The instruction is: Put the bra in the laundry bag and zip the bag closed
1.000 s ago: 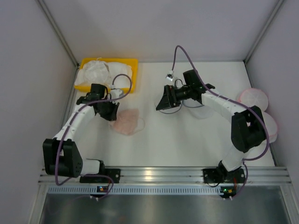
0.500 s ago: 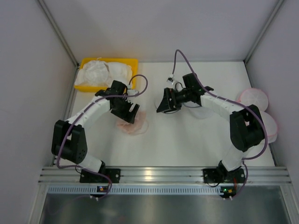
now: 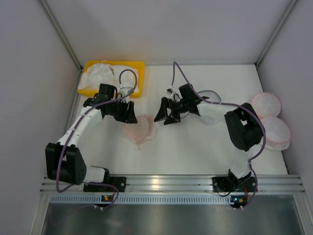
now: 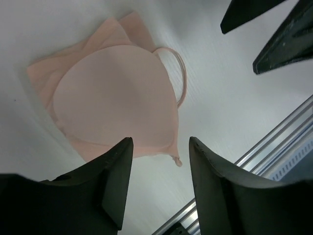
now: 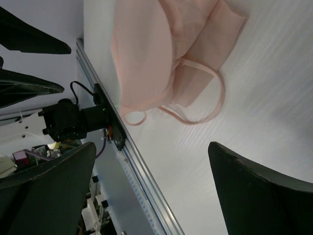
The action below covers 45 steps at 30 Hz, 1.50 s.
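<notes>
The pale pink bra point(image 3: 139, 131) lies flat on the white table, cups folded together, straps loose. It also shows in the left wrist view point(image 4: 117, 93) and the right wrist view point(image 5: 161, 54). My left gripper point(image 3: 128, 111) is open and empty, just above-left of the bra point(image 4: 159, 147). My right gripper point(image 3: 165, 112) is open and empty, just right of the bra point(image 5: 151, 147). The laundry bag point(image 3: 209, 94), white mesh with a dark rim, lies under my right forearm, mostly hidden.
A yellow bin point(image 3: 139, 64) with white lumpy garments stands at the back left. Two pink-rimmed mesh pouches point(image 3: 266, 104) lie at the right edge. The metal rail point(image 3: 161, 183) runs along the near edge.
My left gripper has pulled back left off the bra, which now lies a little further right and nearer. My right gripper has moved left toward the bra.
</notes>
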Each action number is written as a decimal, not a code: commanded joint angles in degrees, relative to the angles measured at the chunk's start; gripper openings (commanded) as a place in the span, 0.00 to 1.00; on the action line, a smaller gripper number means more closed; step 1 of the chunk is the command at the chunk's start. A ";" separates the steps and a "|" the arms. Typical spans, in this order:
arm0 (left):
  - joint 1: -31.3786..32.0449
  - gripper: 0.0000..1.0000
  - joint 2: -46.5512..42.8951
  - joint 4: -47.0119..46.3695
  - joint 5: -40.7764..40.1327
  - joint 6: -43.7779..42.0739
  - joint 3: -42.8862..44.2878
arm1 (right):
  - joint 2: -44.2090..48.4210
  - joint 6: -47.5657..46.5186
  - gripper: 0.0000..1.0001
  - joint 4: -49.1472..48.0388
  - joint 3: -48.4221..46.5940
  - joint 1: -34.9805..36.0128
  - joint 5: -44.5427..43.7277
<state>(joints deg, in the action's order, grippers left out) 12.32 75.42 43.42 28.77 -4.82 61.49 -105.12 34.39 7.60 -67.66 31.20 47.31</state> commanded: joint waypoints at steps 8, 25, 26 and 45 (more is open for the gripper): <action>-6.16 0.37 14.21 -8.79 7.27 7.37 -3.40 | -9.31 5.60 0.99 -1.10 -7.22 5.36 -9.77; -9.85 0.17 28.64 -9.84 2.34 5.96 -2.87 | -19.41 5.42 0.99 -1.07 -12.59 8.26 -14.45; -10.03 0.17 29.52 -9.84 2.43 6.05 -2.78 | -19.86 6.55 0.99 -1.96 -12.41 8.44 -13.92; -11.44 0.16 32.16 -10.11 4.18 5.52 -1.90 | -23.29 9.55 0.83 -18.23 -7.67 12.13 -11.27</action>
<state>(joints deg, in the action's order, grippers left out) 0.99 105.67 36.86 38.11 2.90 59.99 -126.06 45.58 -13.54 -77.97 42.30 40.58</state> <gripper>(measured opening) 0.155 0.879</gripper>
